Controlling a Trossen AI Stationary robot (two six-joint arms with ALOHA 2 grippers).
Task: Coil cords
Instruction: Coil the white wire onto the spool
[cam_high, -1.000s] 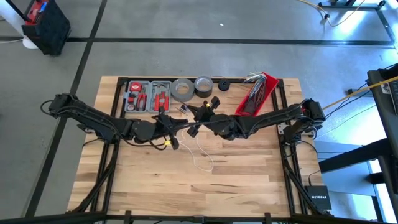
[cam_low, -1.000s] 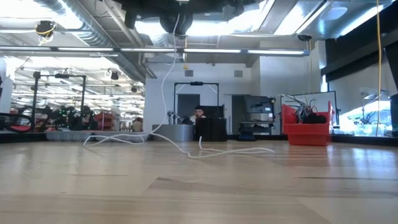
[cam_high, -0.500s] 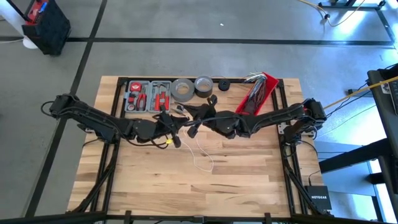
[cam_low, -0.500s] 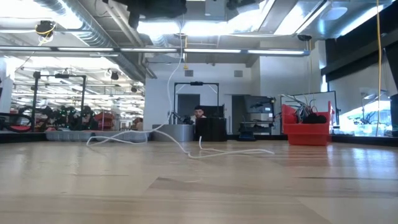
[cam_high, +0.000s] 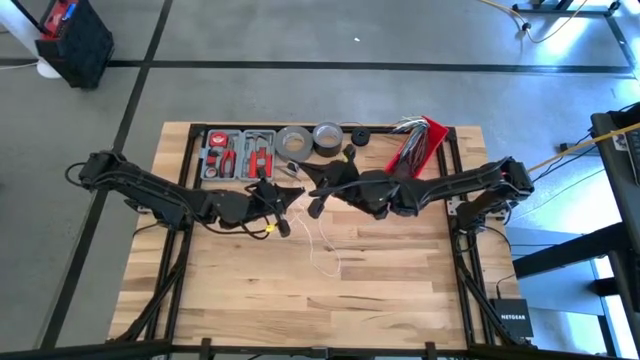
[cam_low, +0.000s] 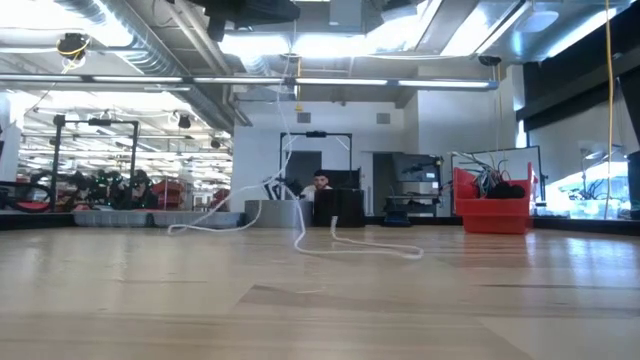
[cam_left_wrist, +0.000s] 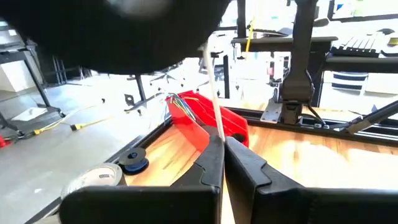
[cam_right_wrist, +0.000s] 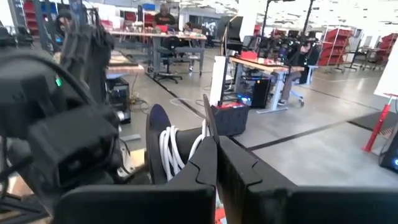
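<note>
Both hands clamped on the cord (cam_high: 322, 250) mid-bench: left hand (cam_left_wrist: 222, 158) pinches the strand, right hand (cam_right_wrist: 214, 158) holds wound turns. Risk: loose tail snags, or tension pulls turns off.

The right tool (cam_high: 318, 192) has moved back toward the tape rolls (cam_high: 305, 141) and turned. The white cable (cam_high: 322, 252) on the bench (cam_high: 400, 290) has been pulled in; its loose loop is now shorter.

Tool case (cam_high: 238, 153), tape rolls (cam_high: 307, 140) along table's (cam_high: 400, 290) far edge; bin (cam_high: 415, 150) right of them.
</note>
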